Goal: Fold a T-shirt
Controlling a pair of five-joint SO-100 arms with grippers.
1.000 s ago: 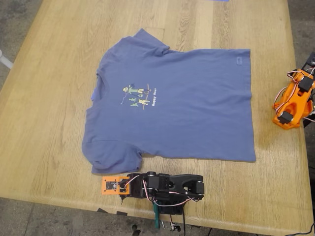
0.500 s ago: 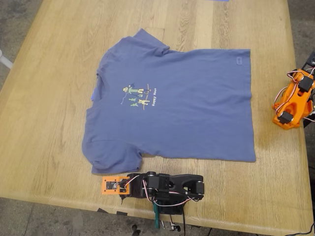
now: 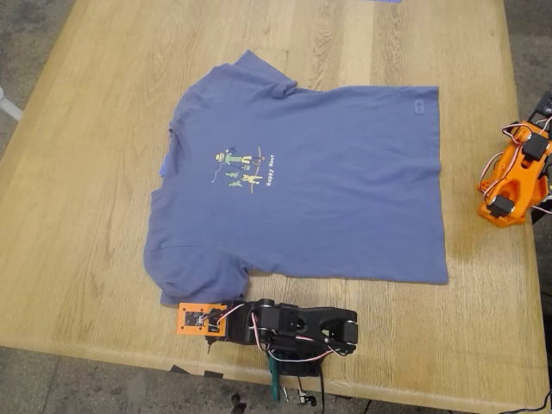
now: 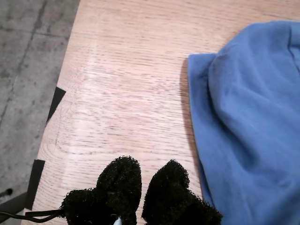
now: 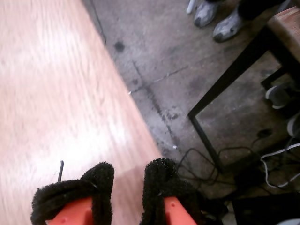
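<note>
The slate-blue T-shirt lies flat and spread out on the wooden table, collar toward the exterior view's left, with the small cartoon print facing up. My first gripper, on the black arm at the table's near edge, sits just beside the near sleeve. In the first wrist view its black fuzzy pads are together and empty over bare wood, with the sleeve hem alongside. My second gripper, on the orange arm at the exterior view's right, is shut and empty by the table edge.
The table edge and grey floor lie close to my first gripper. In the second wrist view the floor holds a black metal frame, cables and a person's shoes. A small hem tag outline marks the shirt's far corner.
My first gripper has shifted slightly toward the near sleeve. The shirt and the orange arm have not moved.
</note>
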